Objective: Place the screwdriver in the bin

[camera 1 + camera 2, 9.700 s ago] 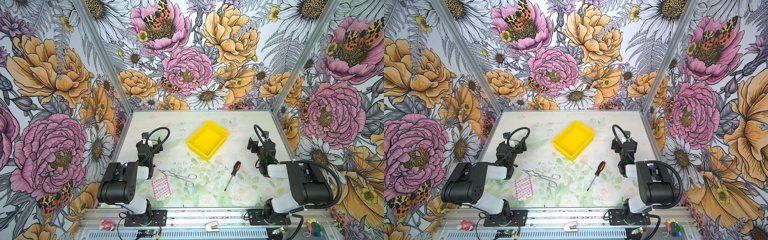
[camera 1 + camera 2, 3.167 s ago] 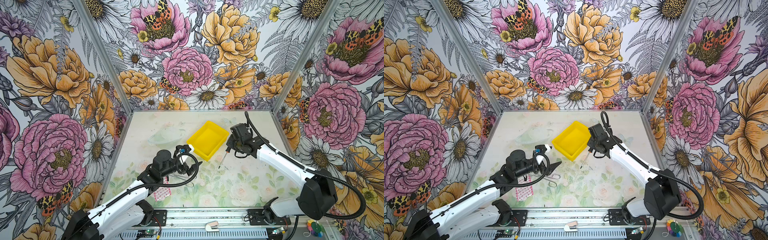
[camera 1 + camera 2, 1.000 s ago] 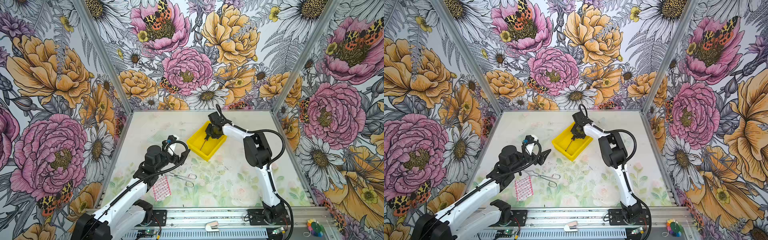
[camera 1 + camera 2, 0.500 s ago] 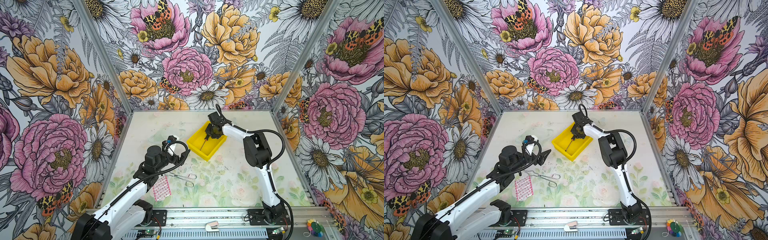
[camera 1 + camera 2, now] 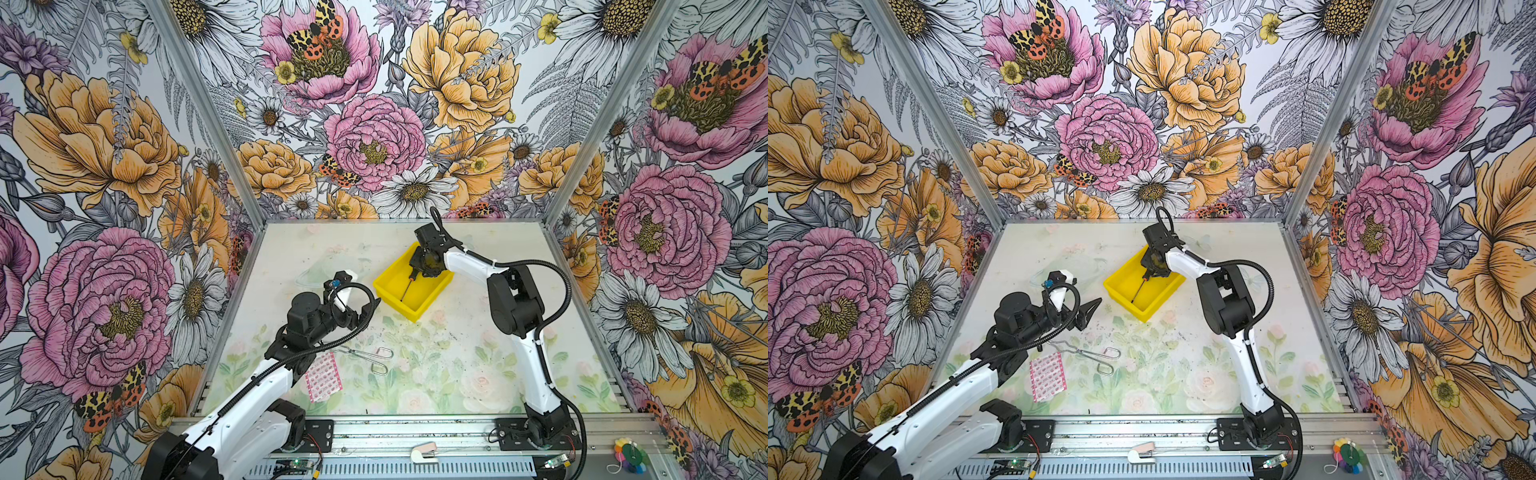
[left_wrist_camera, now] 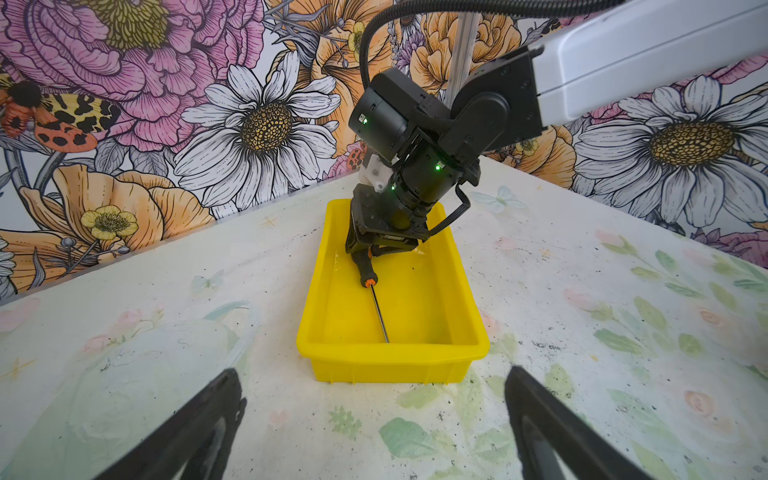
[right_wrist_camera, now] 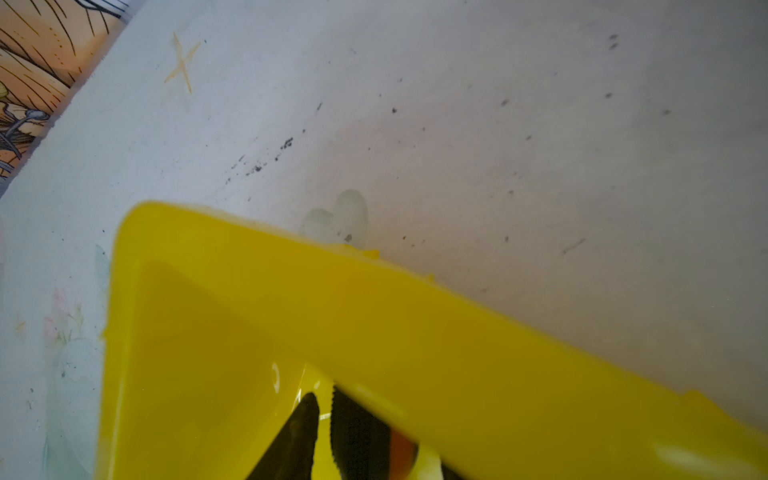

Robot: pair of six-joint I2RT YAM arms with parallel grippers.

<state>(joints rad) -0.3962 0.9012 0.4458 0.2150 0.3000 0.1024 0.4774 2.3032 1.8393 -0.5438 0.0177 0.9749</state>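
On your left, the left gripper (image 5: 1090,311) hangs with its jaws spread and empty, near wire tongs (image 5: 370,358). Further right, the screwdriver (image 6: 374,297) lies inside the bin (image 6: 390,365). The right gripper (image 6: 368,253) sits around its handle; you cannot tell whether the grasp is released. Lifting early could drag the screwdriver out.

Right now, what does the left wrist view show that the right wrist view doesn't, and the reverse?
Only the left wrist view shows the whole screwdriver, shaft lying inside the bin, its handle between the right gripper's jaws. Only the right wrist view shows the bare table beyond the bin's corner, close up. Both show yellow bin wall and a bit of orange-and-black handle.
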